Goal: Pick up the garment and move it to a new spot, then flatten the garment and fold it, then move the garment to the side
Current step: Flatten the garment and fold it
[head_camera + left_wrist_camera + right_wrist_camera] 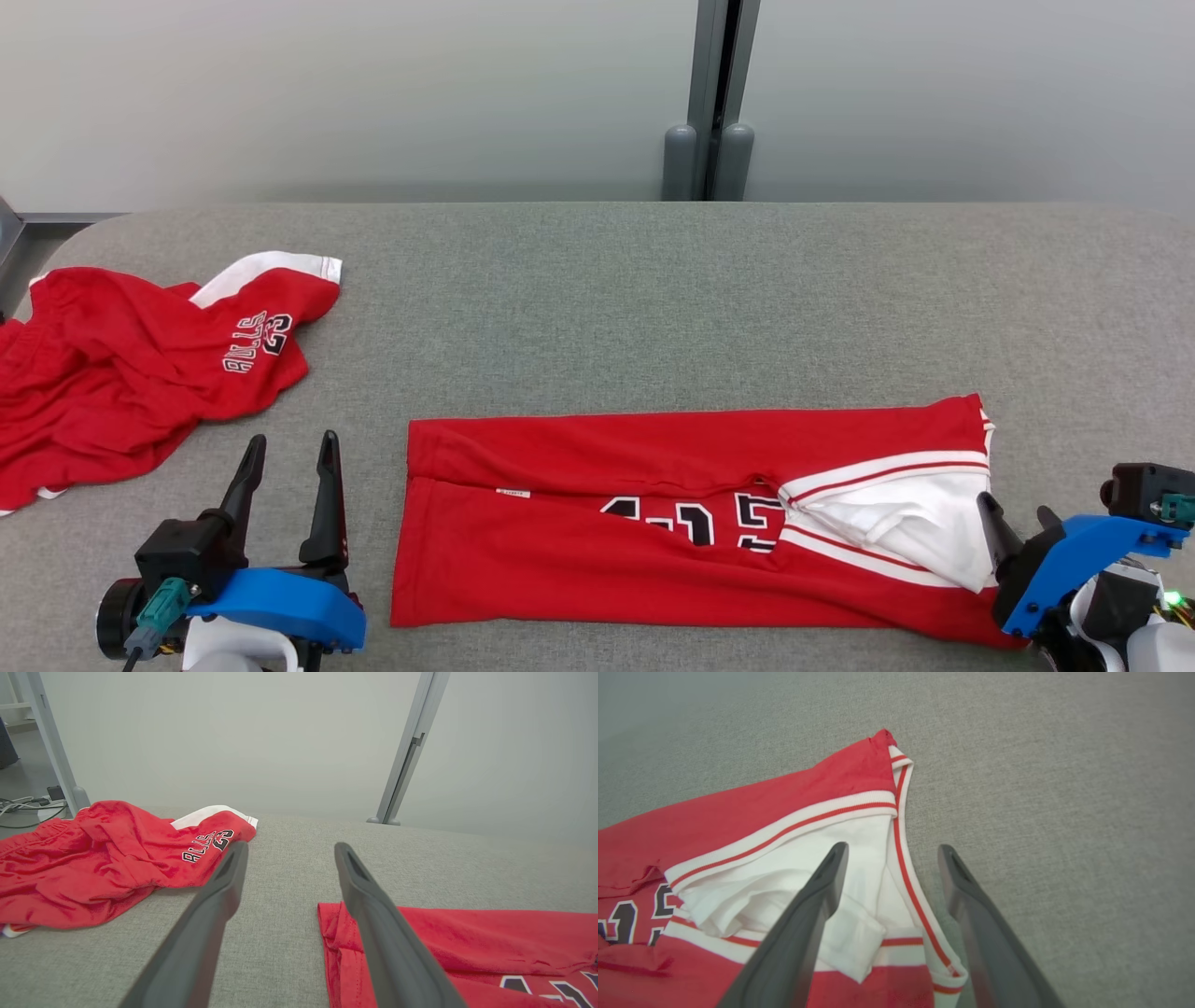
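**Item:** garment (653, 523) — red sleeveless jersey with white-and-red ribbed trim and black numerals partly covered by a fold.

**Location:** lay flat on the grey table (653, 299), near its front edge, between the two grippers.

**Condition:** doubled lengthwise into a long band, with white lining turned out at the right end.

**Orientation:** long axis ran left to right, parallel with the table's near edge. The plain hem end pointed to the robot's left and the trimmed shoulder end to its right.

**Handling, as judged:** light, soft and limp. It would likely sag and let its layers slide apart when lifted. It was best taken at the corners of the short ends, pinching through every layer — the ribbed trim looked the firmest hold.

**Left gripper** (290, 439): fingers spread with nothing between them, just beside the hem end.

**Right gripper** (1013, 509): fingers spread, holding nothing, at the trimmed end. In its wrist view one finger hung over the white lining and the other over bare table beside the trim.

**Also present:** red shorts (121, 373), crumpled at the table's left, well apart from the garment.
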Robot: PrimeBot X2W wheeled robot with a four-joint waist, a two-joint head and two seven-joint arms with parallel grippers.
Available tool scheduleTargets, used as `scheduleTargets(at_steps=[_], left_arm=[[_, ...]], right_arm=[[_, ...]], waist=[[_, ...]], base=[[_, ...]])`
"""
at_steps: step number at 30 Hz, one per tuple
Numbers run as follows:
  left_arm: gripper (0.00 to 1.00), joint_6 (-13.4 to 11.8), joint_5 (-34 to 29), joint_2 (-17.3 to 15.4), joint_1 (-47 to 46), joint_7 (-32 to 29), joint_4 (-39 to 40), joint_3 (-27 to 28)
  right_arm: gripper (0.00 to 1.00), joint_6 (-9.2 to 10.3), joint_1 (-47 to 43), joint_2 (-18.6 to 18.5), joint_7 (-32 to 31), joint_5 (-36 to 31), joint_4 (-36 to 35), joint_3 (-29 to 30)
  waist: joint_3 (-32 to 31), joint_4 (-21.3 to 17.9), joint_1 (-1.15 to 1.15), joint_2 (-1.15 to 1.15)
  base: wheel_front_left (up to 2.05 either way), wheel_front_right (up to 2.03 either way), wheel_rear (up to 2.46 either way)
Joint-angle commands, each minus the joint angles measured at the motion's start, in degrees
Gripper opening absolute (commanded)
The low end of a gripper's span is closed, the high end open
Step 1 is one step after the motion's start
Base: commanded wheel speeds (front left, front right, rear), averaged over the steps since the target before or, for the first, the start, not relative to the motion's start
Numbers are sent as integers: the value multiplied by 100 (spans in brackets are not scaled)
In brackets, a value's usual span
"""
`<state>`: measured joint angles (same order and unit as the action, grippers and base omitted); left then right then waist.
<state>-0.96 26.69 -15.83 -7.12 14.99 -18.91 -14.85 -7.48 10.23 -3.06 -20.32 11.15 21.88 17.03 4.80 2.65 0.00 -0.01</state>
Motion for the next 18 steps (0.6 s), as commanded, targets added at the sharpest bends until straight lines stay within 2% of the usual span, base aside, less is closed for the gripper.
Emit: scheduleTargets(at_steps=[1, 18], left_arm=[[100, 4, -64, -35, -14, 26, -11, -6], [100, -57, -87, -52, -87, 24, -12, -64]], right_arm=[[100, -3, 156, 4, 76, -73, 161, 12], [100, -3, 1018, 26, 31, -678, 1927, 53]], waist=[[11, 7, 0, 1], [161, 73, 0, 1]], base=[[0, 0, 0], [0, 0, 0]])
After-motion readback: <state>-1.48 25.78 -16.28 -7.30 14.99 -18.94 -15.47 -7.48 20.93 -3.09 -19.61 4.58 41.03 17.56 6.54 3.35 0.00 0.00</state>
